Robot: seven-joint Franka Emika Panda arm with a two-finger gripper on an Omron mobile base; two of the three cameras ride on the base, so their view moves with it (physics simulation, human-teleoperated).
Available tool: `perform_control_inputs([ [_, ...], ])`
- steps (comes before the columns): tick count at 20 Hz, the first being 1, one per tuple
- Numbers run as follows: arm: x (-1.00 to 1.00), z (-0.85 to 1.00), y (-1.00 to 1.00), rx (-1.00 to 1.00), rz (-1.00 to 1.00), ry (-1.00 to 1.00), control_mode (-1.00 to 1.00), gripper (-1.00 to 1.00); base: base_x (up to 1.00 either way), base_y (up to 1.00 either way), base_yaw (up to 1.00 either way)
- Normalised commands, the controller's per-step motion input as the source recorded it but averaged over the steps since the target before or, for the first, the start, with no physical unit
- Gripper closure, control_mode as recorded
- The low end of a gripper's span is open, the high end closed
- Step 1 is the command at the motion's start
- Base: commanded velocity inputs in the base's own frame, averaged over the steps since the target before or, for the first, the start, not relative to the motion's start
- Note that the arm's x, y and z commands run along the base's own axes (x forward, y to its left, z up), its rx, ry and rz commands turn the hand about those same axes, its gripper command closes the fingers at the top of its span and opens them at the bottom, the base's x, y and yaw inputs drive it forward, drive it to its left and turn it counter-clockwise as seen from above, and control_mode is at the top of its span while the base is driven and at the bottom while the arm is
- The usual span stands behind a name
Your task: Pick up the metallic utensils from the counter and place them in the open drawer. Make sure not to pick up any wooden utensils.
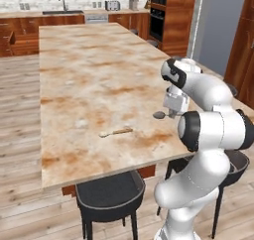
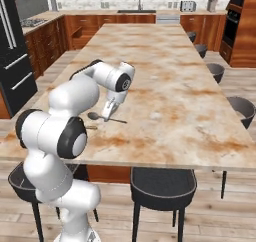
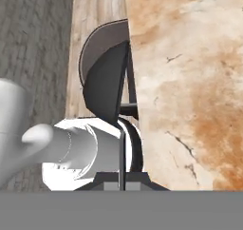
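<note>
My gripper (image 1: 170,113) hangs low over the near right part of the beige marbled counter (image 1: 89,70), shut on the thin handle of a slim dark-grey metal spoon (image 1: 159,115). From the right, the gripper (image 2: 108,114) grips the spoon (image 2: 94,116) mid-handle, bowl pointing left and the handle's end sticking out right. In the hand view the handle (image 3: 122,153) runs as a thin line up from the closed gripper (image 3: 122,185). The tan wooden spoon (image 1: 115,132) lies on the counter to the left. What looks like a pulled-out drawer (image 2: 76,36) shows in the far cabinets.
Dark stools stand along the counter's near side (image 1: 110,192) and right side (image 2: 242,108). The counter's edge (image 3: 135,81) runs close beside the hand, with a stool (image 3: 107,77) and wooden floor below. A sink and wall counter (image 1: 62,11) lie at the back.
</note>
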Motion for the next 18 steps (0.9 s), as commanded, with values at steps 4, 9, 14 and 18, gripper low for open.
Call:
perform_control_inputs([
  [4, 0.00, 0.00, 0.00, 0.00, 0.00, 0.00, 1.00, 1.00, -0.86, 0.74, 0.00],
  [9, 0.00, 0.00, 0.00, 0.00, 0.00, 0.00, 1.00, 1.00, -0.71, 0.98, 0.00],
  [14, 0.00, 0.00, 0.00, 0.00, 0.00, 0.00, 1.00, 1.00, -0.03, 1.00, -0.05],
  [18, 0.00, 0.00, 0.00, 0.00, 0.00, 0.00, 1.00, 1.00, 0.30, 1.00, -0.23],
])
